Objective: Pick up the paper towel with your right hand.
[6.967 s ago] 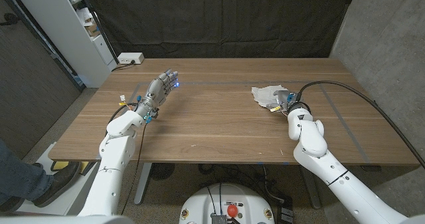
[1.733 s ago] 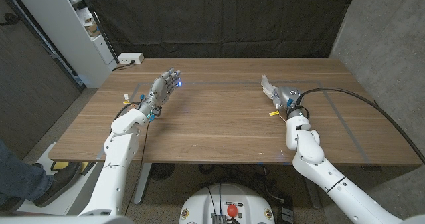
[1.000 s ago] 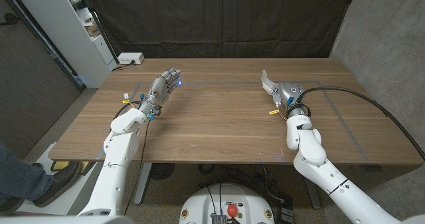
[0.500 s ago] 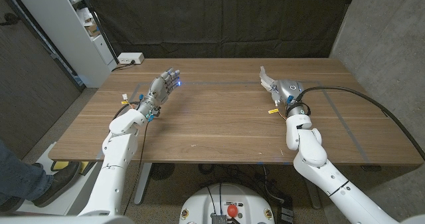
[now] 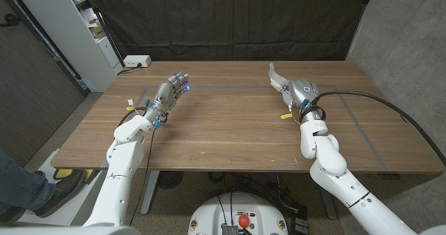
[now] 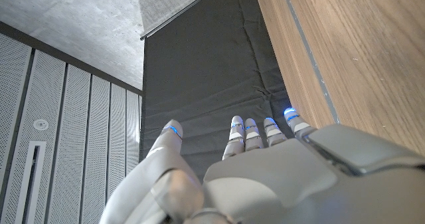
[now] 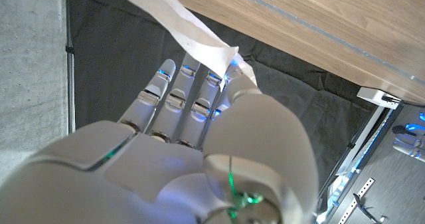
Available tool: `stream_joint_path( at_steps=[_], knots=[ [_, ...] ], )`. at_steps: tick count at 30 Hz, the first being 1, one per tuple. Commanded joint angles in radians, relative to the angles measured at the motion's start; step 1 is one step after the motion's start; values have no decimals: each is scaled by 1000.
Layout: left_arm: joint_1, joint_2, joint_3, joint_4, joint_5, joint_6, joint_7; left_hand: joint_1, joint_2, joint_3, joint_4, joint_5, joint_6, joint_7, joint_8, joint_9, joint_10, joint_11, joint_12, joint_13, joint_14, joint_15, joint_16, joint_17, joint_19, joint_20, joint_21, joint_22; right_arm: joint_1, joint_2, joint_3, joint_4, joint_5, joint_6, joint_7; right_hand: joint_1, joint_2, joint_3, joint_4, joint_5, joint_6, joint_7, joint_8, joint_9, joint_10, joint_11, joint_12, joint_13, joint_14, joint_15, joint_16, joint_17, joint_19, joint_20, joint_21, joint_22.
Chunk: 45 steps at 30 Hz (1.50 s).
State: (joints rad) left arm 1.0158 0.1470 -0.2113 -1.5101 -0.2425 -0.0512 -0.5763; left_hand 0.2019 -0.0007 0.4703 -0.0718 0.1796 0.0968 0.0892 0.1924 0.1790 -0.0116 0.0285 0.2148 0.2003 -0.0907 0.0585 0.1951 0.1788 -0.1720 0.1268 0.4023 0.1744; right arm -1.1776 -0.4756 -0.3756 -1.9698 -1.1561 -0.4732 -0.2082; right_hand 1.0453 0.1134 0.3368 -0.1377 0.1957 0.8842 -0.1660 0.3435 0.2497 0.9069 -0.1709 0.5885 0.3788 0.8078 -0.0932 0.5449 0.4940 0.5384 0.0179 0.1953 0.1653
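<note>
A wooden counter [image 5: 230, 134] fills mid-frame, with a black curtain [image 5: 230, 19] behind and concrete wall [image 5: 411, 47] right. Right hand [image 5: 298, 95] holds the towel [image 5: 277, 79] right of centre; left hand [image 5: 169, 93] stays spread, holding nothing.

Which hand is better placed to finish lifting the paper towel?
Right. The right hand already grips the paper towel; the left hand waits across the table, fingers open.

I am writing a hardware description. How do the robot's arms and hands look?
Both arms are glossy white with rounded segments. The left hand and right hand are silver-grey metal, with blue lights on the fingers. A thick black cable loops from the right wrist.
</note>
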Motion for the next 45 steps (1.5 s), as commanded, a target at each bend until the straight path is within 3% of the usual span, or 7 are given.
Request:
stream_joint_path(
  at_steps=[1, 19, 45],
  knots=[
    [1, 0, -1, -1, -4, -7, -4, 0, 7, -2, -6, -3, 9, -4, 0, 4, -1, -5, 2, 1, 1, 0, -1, 6, -71, 6, -6, 2, -5, -2, 19, -14, 24, 81, -40, 4, 10, -3, 0, -1, 14, 1, 1, 5, 2, 5, 9, 1, 9, -129, -6, 4, 5, -1, -1, 5],
    [-29, 6, 1, 29, 0, -5, -9, -1, 9, -3, -8, -3, 9, -4, 0, 4, 0, -2, 2, 1, 1, -1, -2, 6, -71, 7, -13, 2, 29, 4, 33, -16, 36, 129, -37, 8, 13, -6, 1, -1, 19, 0, 2, 7, 4, 5, 13, -2, 14, -130, -14, 12, 4, 0, -2, 4],
    [-44, -16, 1, 39, -22, -8, -24, -2, 12, -4, -11, -3, 11, -5, -1, 4, 1, -3, 2, 1, 0, 0, -2, 6, -71, 9, -24, 3, 25, 16, 43, -50, -2, 131, -39, 9, 16, -12, 3, -1, 24, 0, 1, 9, 11, 4, 21, -4, 25, -130, -27, 21, 3, 3, -3, 4]
  ],
)
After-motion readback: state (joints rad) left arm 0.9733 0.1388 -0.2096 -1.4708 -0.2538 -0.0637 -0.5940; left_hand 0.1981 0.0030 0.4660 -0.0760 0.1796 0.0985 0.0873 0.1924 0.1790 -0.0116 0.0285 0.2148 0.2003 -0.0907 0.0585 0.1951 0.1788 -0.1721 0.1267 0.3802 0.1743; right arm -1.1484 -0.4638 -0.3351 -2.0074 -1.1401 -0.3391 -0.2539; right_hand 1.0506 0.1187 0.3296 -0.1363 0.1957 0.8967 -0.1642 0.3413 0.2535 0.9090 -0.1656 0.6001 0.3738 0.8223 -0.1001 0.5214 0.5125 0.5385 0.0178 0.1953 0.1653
